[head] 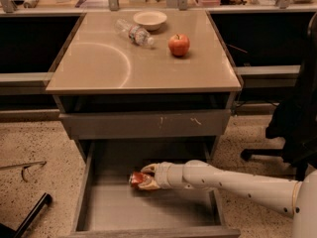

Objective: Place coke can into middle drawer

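The middle drawer point(148, 209) is pulled open below the cabinet, a wide grey box with thin side walls. The coke can point(136, 179) lies on its side inside it, toward the back, red-orange with pale markings. My gripper point(144, 177) reaches in from the right on a white arm, and its pale fingers point(148, 168) are opening at the can's right end. The can rests at or just above the drawer floor; I cannot tell if it touches.
On the cabinet top stand a red apple point(179, 44), a clear plastic bottle point(133, 32) lying down and a white bowl point(150, 19). A flat grey drawer panel point(143, 124) with pale scratches sits above the open drawer. A black chair point(292, 118) is at the right.
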Available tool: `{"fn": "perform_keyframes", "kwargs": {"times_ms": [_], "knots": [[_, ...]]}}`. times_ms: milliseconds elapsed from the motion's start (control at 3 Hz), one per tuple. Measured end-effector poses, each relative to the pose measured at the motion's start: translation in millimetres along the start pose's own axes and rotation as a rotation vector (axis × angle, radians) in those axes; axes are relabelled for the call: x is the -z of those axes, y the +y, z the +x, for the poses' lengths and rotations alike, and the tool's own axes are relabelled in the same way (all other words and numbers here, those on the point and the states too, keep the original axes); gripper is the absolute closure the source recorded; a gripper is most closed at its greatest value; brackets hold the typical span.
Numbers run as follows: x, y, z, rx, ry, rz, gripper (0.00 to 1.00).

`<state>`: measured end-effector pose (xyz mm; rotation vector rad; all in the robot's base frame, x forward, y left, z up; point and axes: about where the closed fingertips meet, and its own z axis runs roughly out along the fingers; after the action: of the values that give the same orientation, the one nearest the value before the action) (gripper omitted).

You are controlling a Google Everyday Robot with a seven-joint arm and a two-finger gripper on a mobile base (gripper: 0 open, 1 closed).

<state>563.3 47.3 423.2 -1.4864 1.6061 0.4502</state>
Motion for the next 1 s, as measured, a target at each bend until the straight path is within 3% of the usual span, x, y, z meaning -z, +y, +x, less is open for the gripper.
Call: {"fn": "perform_keyframes", "kwargs": {"times_ms": [667,1000], "knots": [[-0.1,0.1,0.0,0.000,0.000,0.000,0.12],[-0.1,0.1,-0.1,0.000,0.000,0.000,0.00]]}}
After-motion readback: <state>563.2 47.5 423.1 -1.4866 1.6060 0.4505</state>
